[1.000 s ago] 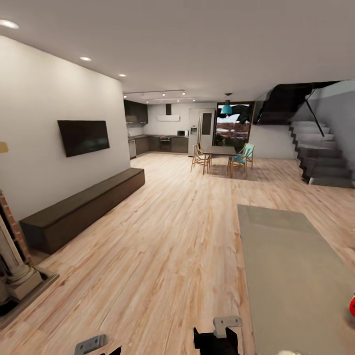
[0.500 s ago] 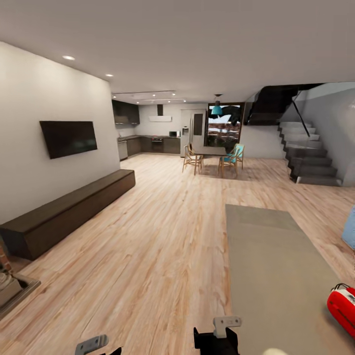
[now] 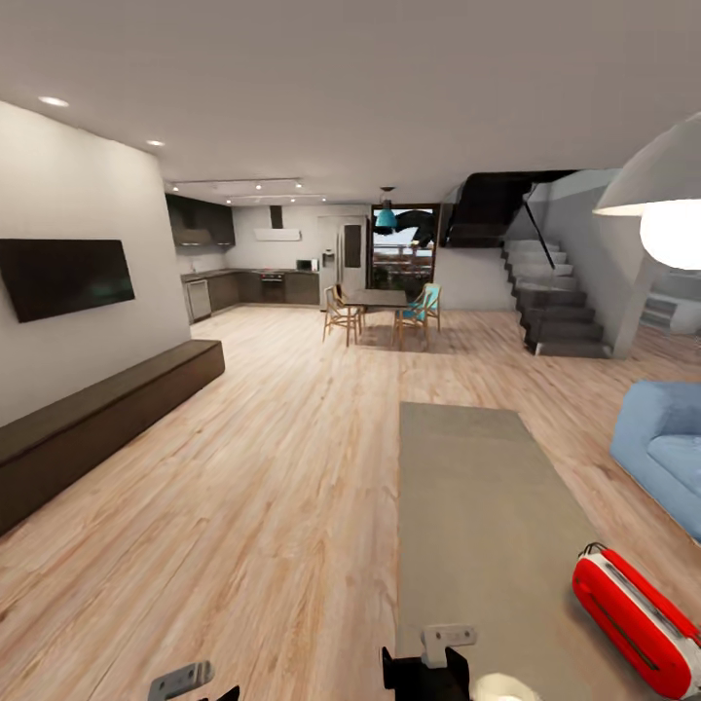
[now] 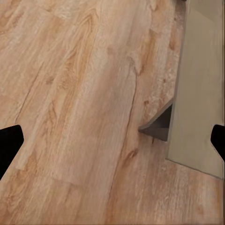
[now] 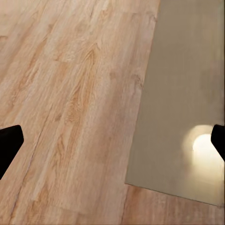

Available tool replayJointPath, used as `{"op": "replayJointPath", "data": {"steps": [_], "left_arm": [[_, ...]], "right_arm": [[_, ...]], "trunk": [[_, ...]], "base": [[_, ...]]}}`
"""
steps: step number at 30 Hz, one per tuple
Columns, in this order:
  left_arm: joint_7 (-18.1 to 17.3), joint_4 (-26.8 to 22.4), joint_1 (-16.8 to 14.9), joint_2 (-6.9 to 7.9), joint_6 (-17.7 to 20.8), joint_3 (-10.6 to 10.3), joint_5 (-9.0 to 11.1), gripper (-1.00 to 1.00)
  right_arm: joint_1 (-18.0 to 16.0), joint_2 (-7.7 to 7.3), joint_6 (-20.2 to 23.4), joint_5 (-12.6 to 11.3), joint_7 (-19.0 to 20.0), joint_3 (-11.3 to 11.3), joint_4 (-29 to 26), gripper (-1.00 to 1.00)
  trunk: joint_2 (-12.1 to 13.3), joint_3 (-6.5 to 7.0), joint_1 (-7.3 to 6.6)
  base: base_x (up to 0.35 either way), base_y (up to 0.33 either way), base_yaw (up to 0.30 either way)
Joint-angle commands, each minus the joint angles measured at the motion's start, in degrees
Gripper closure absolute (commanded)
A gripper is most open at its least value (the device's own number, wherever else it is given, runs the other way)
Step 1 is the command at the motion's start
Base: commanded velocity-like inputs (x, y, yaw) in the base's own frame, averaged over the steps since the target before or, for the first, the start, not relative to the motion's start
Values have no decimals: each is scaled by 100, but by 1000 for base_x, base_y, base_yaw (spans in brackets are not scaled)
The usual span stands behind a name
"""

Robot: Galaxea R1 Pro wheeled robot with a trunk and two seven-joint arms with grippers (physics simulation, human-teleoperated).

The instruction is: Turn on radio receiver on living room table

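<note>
The red radio receiver [image 3: 638, 618] lies on the near right part of the long grey table [image 3: 467, 487], its white band and thin handle showing. Parts of my left arm [image 3: 180, 679] and right arm [image 3: 438, 662] rise from the bottom edge of the head view, left of the radio. The left gripper [image 4: 112, 143] is open over the wood floor, beside the table [image 4: 197, 93] corner and its leg. The right gripper [image 5: 112, 143] is open above the table [image 5: 183, 93] edge, with nothing between its fingers.
A blue sofa [image 3: 667, 448] stands right of the table under a white dome lamp [image 3: 662, 190]. A dark brown bench [image 3: 97, 419] and a TV [image 3: 63, 276] line the left wall. Dining chairs [image 3: 380, 312], kitchen [image 3: 243, 277] and stairs [image 3: 555, 312] are far back. A bright light patch [image 5: 204, 145] lies on the tabletop.
The head view has swung to the right, so the camera moved. The radio is now mostly in view, and the sofa and lamp have come in; the fireplace has left the picture.
</note>
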Motion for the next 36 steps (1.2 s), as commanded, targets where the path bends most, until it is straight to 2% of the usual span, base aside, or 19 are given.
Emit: {"op": "replayJointPath", "data": {"steps": [1, 25, 36], "left_arm": [[0, 0, 0, 1, 0, 0, 0, -100], [0, 4, -1, -4, 7, 0, -3, -100], [0, 18, -1, 7, 24, 0, -7, -100]], "right_arm": [[0, 0, 0, 2, -1, 0, 0, -100], [0, 0, 0, -1, -3, 0, 1, -100], [0, 0, -9, 9, 6, 47, 24, -100]], "trunk": [[0, 1, 0], [0, 3, 0], [0, 3, 0]], "base": [[88, -298, -133], [86, -283, -7], [8, -29, 0]]}}
